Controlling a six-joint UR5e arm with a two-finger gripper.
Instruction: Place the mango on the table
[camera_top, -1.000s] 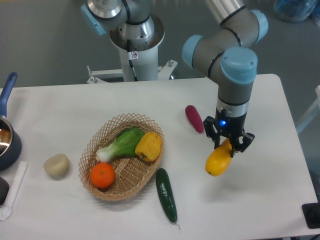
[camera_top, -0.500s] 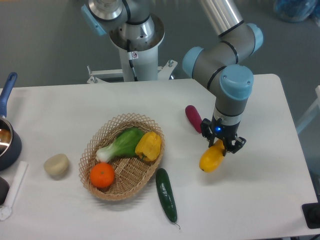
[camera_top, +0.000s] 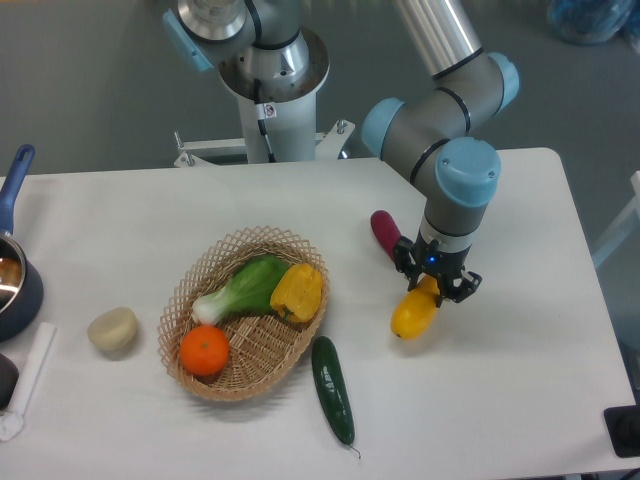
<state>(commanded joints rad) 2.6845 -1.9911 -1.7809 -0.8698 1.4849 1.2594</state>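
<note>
Claw (camera_top: 431, 284) gripping mango (camera_top: 414, 311) by upper end; fruit slants down-left toward table (camera_top: 520, 380).

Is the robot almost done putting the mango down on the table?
Nearly, it seems. Done: the mango is out of the wicker basket, over a bare spot of the table near the purple vegetable. In hand: the gripper grips its upper end, jaws closed on it. Left: setting it down if it isn't touching (hard to tell), then opening and lifting away.

Smooth glossy mango (camera_top: 414, 312), matt white table (camera_top: 520, 380), woven wicker basket (camera_top: 245, 355), shiny cucumber (camera_top: 333, 389)
</note>
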